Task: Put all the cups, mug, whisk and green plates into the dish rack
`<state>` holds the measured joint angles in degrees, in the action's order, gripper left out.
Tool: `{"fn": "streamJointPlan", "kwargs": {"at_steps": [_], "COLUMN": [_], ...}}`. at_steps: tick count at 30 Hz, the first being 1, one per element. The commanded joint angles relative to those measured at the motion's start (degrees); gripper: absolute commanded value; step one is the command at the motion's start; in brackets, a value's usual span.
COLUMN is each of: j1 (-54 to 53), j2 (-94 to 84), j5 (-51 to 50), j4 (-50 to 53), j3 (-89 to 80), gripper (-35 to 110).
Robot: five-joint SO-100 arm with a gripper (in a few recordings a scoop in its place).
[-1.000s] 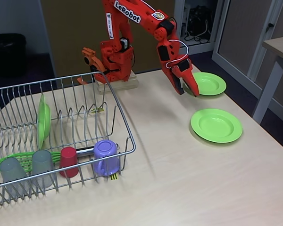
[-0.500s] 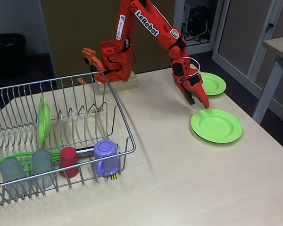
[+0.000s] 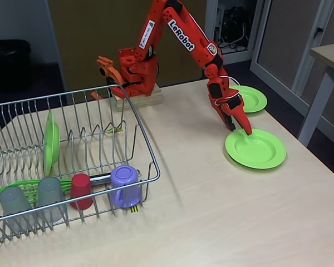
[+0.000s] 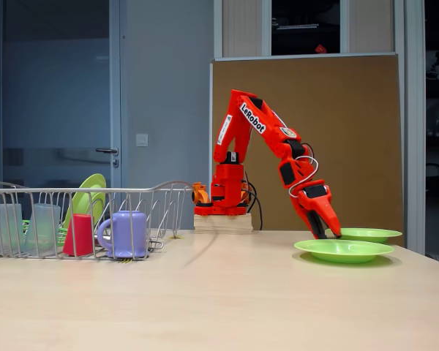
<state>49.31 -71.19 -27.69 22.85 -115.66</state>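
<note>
Near left on the table (image 3: 211, 222): dish rack (image 3: 150, 158), silver wire, small striped tag (image 3: 134, 209) on its front edge. Inside along the near side, left to right: two grey cups (image 3: 14, 207) (image 3: 50, 198), red cup (image 3: 81, 191) upside down, purple mug (image 3: 125, 186) upside down too. Whisk (image 3: 28, 189) lying flat behind the cups, green loops to the left, silver handle running to the right behind the red cup and mug. Farther back in the rack, one green plate (image 3: 51, 142) standing on edge between the prongs

In the other fixed view, same rack (image 4: 73, 194) at left, with red cup (image 4: 78, 235), mug (image 4: 124, 234) with handle to the left, and standing plate (image 4: 84, 197)

To the right, on the bare table: near plate (image 3: 255, 148) lying flat, far plate (image 3: 250, 98) flat just beyond it, the two close but apart. Low side view: near plate (image 4: 344, 250), far plate (image 4: 371, 235) behind

Gripper (image 3: 242, 129) pointing down at the far left rim of the near plate, tips right at the rim or touching it. From the side, gripper (image 4: 329, 232) down just behind that plate. Fingers apart, nothing held; about half open

Far back: red arm base on a wood block (image 3: 138, 101)
</note>
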Motion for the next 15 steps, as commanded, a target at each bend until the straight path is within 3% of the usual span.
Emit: {"fn": "streamJointPlan", "kwargs": {"at_steps": [1,9,15], "j1": [-0.4,-2.5,-2.7], "j2": [0.7,6.6,12.4], "j5": [-0.3,-1.8,-12.3], "j4": [-1.1,-4.0,-9.3], "j3": [2.4,4.7,2.2], "gripper": [32,28,26]}}
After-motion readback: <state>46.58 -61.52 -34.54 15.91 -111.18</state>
